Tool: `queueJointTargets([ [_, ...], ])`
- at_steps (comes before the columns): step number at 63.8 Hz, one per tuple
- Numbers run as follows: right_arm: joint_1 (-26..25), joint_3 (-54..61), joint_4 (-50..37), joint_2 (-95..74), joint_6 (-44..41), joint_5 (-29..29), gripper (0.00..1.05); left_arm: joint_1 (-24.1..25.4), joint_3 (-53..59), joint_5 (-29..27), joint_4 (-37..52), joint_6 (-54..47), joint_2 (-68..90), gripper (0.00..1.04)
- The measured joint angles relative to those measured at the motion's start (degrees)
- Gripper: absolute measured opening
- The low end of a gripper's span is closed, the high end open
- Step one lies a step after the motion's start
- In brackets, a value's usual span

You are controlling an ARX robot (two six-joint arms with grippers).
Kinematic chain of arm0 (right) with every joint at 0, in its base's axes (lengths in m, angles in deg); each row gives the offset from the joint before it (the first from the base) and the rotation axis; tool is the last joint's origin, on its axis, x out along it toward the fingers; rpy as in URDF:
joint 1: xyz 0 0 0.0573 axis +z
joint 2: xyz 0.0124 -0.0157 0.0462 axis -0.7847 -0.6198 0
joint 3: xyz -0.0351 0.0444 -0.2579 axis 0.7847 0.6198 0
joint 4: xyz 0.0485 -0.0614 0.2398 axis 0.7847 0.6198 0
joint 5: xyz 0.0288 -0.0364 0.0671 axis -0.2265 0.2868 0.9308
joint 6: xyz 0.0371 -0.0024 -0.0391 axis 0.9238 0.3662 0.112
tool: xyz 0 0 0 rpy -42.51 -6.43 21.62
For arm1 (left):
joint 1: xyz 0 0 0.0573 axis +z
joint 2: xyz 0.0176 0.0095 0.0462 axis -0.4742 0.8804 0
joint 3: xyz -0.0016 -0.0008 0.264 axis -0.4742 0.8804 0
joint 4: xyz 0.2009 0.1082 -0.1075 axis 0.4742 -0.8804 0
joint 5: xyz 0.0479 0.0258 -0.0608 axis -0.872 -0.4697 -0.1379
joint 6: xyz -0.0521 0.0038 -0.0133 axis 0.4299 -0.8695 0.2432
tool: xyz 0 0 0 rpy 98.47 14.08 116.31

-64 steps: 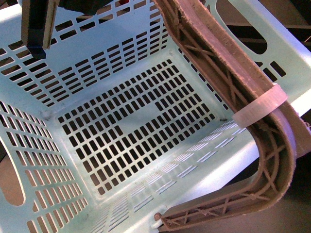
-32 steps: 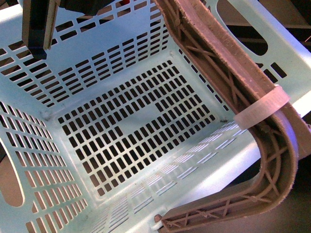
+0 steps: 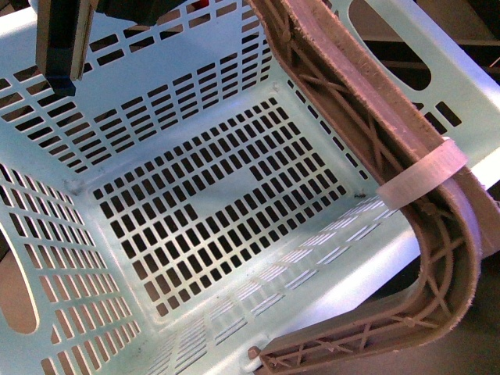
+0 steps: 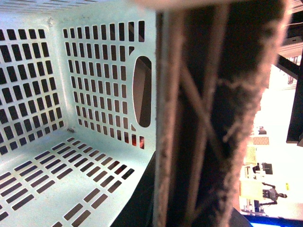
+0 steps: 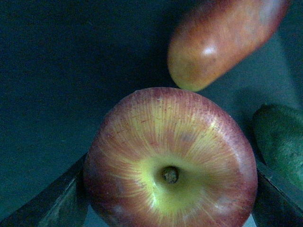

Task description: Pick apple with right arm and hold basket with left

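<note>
Surface: dark tabletop (image 5: 57, 71).
Apple (image 5: 170, 161): centred between the right gripper (image 5: 170, 198) jaws, stem hollow facing its camera.
Right jaws: pressed on both flanks, we judge.
Left gripper: jaws unseen, we cannot tell; basket handle (image 4: 208, 118) fills its camera.

Likely a lab: bright room, background equipment (image 4: 263, 189).

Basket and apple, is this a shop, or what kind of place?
Probably a test room set up like a grocery shop. There is a shopping basket, an apple beside other fruit on a dark surface, and blurry machines in a bright room behind.
</note>
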Motion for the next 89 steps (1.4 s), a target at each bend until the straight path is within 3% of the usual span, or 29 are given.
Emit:
queueJointTargets([
  [12,2.4,6.3,4.3,16.7,0.8,6.5,0.8,0.0,0.0,0.0,0.0,0.0,0.0,0.07],
  [25,10.8,7.8,16.3,44.1,7.1,9.2,0.8,0.0,0.0,0.0,0.0,0.0,0.0,0.07],
  [30,14.9,7.1,19.1,51.6,9.6,8.3,0.8,0.0,0.0,0.0,0.0,0.0,0.0,0.07],
  [38,25.4,5.9,21.5,60.5,12.7,4.3,0.8,0.0,0.0,0.0,0.0,0.0,0.0,0.07],
  [50,40.3,5.7,20.5,60.0,14.7,-2.0,0.8,0.0,0.0,0.0,0.0,0.0,0.0,0.07],
  [58,47.0,6.4,18.7,56.8,15.6,-4.8,0.8,0.0,0.0,0.0,0.0,0.0,0.0,0.07],
  [65,49.4,7.6,17.8,54.6,15.7,-5.9,0.81,0.0,0.0,0.0,0.0,0.0,0.0,0.07],
  [73,49.9,8.2,17.7,54.1,16.3,-6.7,0.97,0.0,0.0,-0.1,0.0,0.0,0.0,0.07],
  [89,46.8,8.4,21.4,62.1,15.8,-13.5,0.96,-0.2,0.0,0.0,-0.2,-0.3,0.2,0.06],
])
